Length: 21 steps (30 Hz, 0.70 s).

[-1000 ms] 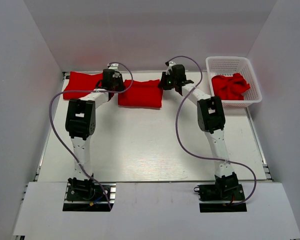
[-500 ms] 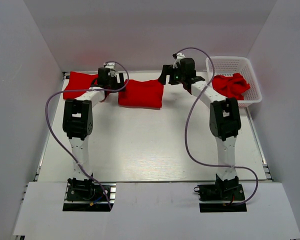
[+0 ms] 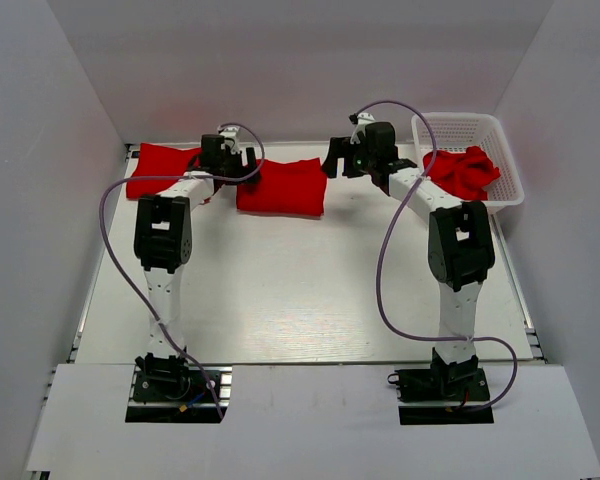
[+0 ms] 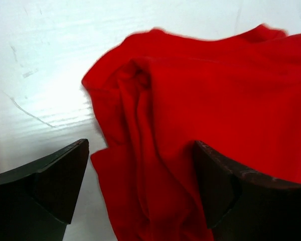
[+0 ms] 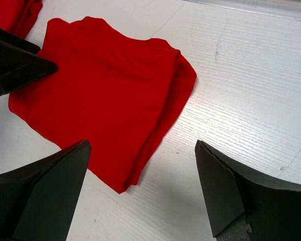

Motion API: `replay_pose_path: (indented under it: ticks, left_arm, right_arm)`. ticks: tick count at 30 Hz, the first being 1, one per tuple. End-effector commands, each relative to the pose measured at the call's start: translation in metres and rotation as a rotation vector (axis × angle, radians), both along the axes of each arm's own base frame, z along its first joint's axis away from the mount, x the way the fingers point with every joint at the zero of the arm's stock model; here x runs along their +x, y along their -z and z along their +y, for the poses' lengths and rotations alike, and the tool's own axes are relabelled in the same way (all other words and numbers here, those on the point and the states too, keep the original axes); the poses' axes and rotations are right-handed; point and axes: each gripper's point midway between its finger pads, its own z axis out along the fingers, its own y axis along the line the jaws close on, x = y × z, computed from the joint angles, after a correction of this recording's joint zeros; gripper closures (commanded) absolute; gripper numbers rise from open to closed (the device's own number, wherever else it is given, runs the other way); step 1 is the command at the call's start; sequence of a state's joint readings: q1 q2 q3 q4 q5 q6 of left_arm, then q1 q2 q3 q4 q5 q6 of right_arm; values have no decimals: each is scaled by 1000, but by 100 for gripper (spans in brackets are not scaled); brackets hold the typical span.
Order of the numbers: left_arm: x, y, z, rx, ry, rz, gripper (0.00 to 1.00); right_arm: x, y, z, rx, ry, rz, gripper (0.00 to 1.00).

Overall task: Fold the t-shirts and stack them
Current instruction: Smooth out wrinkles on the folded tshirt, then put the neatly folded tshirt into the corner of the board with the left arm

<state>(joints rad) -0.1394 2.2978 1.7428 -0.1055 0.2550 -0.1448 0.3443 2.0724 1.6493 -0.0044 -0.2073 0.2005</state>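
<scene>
Both arms reach to the far edge of the table [image 3: 280, 290]. The left gripper [image 3: 242, 166] is released, jaws spread. In the left wrist view its dark fingers [image 4: 55, 181] sit either side of a bunched red cloth edge, with no clamp on it. The right gripper [image 3: 338, 163] is also released, jaws wide and nothing between them. It hangs just off the right end of the folded t-shirt [image 3: 280, 187].

The folded t-shirt lies flat at the middle of the far edge, a neat rectangle with its layered edges showing in the right wrist view [image 5: 100, 95]. A second t-shirt [image 3: 160, 170] lies at the far left corner, partly under the left arm. A white mesh basket [image 3: 467, 124] sits at the far right corner with crumpled t-shirts [image 3: 462, 172] inside.

Can't tell if the left fingers touch the cloth.
</scene>
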Motion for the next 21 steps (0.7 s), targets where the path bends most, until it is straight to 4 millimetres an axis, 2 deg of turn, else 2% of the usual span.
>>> replay_pose_path:
  ticks: [1, 5, 6, 9, 10, 11, 13, 14, 15, 16, 17, 18, 19, 20, 21]
  left_arm:
    - [-1, 4, -4, -13, 8, 27, 9]
    - [-6, 22, 5, 22, -31, 63, 13]
    - [-8, 25, 5, 22, -31, 65, 19]
    - [-13, 39, -1, -1, 4, 95, 31]
    - [-12, 37, -5, -10, 29, 83, 40]
    - [-16, 43, -12, -28, 70, 96, 45]
    - [-16, 42, -20, -53, 129, 53, 56]
    - [-27, 49, -29, -91, 179, 65, 60]
    - [-26, 46, -33, -98, 209, 34, 63]
    - [-26, 44, -36, -110, 225, 25, 71]
    - [-28, 42, -39, -121, 241, 26, 75]
    - [-28, 42, -40, -127, 248, 26, 80]
    - [-25, 37, -40, -127, 249, 14, 89]
    - [-20, 30, -41, -127, 250, -4, 100]
    - [-19, 24, -41, -128, 251, -15, 100]
  right_arm:
    - [3, -9, -4, -12, 9, -35, 10]
    - [5, -5, -6, -16, 15, -28, 10]
    - [5, -3, -6, -21, 13, -26, 10]
    - [5, 1, -5, -20, 12, -16, 10]
    - [5, -1, -5, -18, 13, -18, 10]
    - [2, 3, -4, -20, 10, -9, 10]
    - [-2, 6, -9, -21, 18, 3, 10]
    - [-4, 10, -9, -21, 20, 14, 10]
    - [-9, 6, -8, -9, 20, 19, 10]
    - [-25, 22, -15, -18, 28, 68, 10]
    - [-27, 7, -16, 7, 41, 25, 10]
    - [-37, 7, -9, 14, 29, 17, 10]
    - [-71, 51, -33, -17, 63, 115, 10]
    - [-68, 19, -32, 27, 71, 19, 10]
    - [-75, 20, -36, 27, 81, 17, 10]
